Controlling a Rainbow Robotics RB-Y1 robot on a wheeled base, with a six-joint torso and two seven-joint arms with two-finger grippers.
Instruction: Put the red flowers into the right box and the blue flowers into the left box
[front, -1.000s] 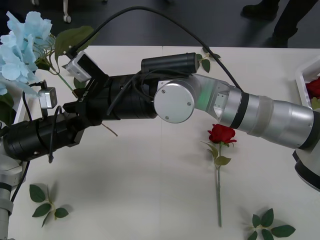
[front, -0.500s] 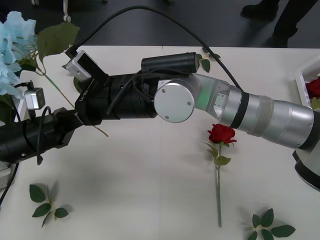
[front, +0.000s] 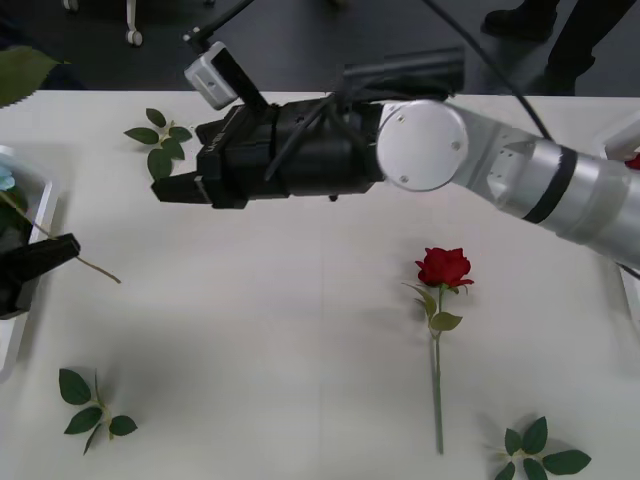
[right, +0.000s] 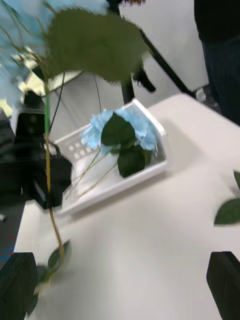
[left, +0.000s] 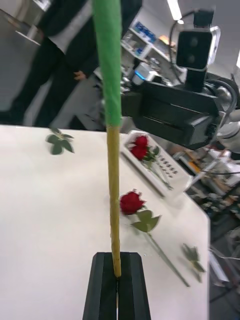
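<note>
over the left box (front: 30, 235), left gripper (left: 118, 280) pinches a blue flower's stem (left: 113, 165); right gripper (front: 165, 190) open.

1. 1 rose (front: 444, 267) lay on table (front: 300, 380), right of centre.
2. Left box (right: 115, 185) sat at table's left edge, w/ hydrangea (right: 120, 131) in it.
3. Right box (left: 167, 172) at right edge held 2 roses (left: 139, 149).
4. Leaf sprigs (front: 92, 405) lay near front-left corner.
</note>
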